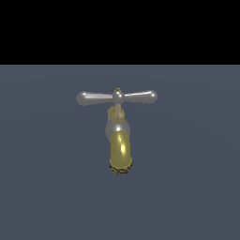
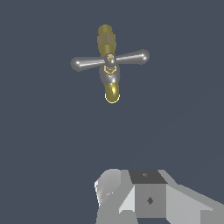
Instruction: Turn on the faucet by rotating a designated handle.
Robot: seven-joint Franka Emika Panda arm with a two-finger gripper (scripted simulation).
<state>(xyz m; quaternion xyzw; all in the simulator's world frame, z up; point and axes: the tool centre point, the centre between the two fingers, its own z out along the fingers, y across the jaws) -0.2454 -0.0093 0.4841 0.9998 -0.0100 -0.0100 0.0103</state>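
Two bulbous ends of the handle (image 1: 117, 97) stretched level across the faucet (image 1: 120, 140), which stood alone on the grey floor (image 1: 197, 164), its spout toward the exterior camera. The gripper (image 2: 140, 199) hung well apart, presumably still lining up its approach; whether its fingers were spread or pressed together could not be told.

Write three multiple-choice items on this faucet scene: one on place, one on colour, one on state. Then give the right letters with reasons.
1. In the exterior view, where does the handle sit on the faucet?
A. On top, above the spout
B. Below the spout's tip
C. Lying apart on the floor

2. What colour is the curved spout?
A. Red
B. Yellow-brass
C. Blue

3. How does the gripper stand to the handle?
A. Clamped on one end
B. Pressing on the hub
C. Apart, not touching

Answers: 1 A, the silver crossbar spans the top of the body. 2 B, the spout shines yellow-brass. 3 C, the wrist view shows bare floor between gripper and faucet.
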